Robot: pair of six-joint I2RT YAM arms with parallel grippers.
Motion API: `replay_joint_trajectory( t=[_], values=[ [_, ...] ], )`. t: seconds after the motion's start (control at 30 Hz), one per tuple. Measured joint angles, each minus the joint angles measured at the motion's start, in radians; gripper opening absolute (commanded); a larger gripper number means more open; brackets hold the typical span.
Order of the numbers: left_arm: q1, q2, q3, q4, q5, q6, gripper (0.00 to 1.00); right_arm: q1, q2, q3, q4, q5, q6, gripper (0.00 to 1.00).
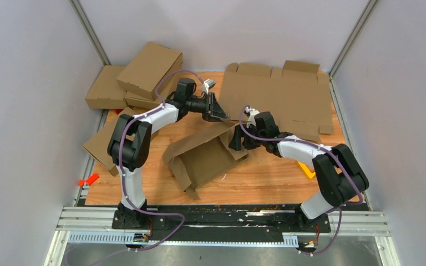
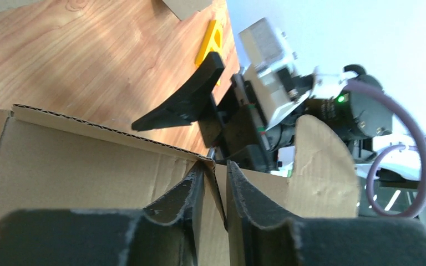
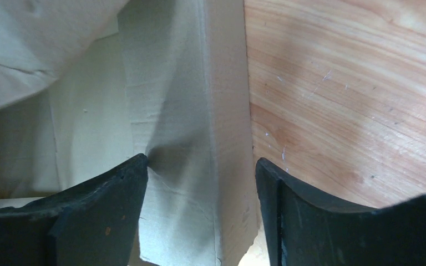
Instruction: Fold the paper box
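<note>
1. The left arm (image 1: pixel 130 141), lower left of the frame: white links, black joints.
2. The right arm (image 1: pixel 333 172), lower right: the same colours.
3. A purple cable (image 2: pixel 424 160) loops along each.
4. The left tool (image 2: pixel 215 172) and right tool (image 3: pixel 199 166): black, curved matte fingers.
5. A green light (image 2: pixel 341 98) glows on the right wrist.

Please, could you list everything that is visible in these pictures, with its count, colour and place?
paper box: one, brown, half folded, table centre
flat cardboard sheet: one, brown, back right
folded boxes: at least three, brown, piled back left
cardboard piece: one, brown, left edge, under left arm
yellow object: one, yellow, beside right arm
orange objects: two, orange-red, at table's left edge
table: one, light wood
left arm: black and white, jaws slightly open around a paper box flap
right arm: black and white, jaws open, box wall between them
</note>
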Motion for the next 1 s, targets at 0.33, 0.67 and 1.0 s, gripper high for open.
replay_joint_trajectory(
  t=[0.33,0.67,1.0],
  values=[
    [0.000,0.002,0.008,0.098,0.008,-0.072,0.67,0.046,0.031,-0.012,-0.006,0.135,-0.039,0.29],
    [0.043,-0.026,0.192,0.105,0.004,-0.098,1.00,0.095,0.042,-0.009,-0.012,0.266,-0.068,0.12],
    [0.129,-0.323,0.246,-0.369,-0.254,0.317,1.00,0.152,0.043,0.006,-0.040,0.398,-0.082,0.20]
  ],
)
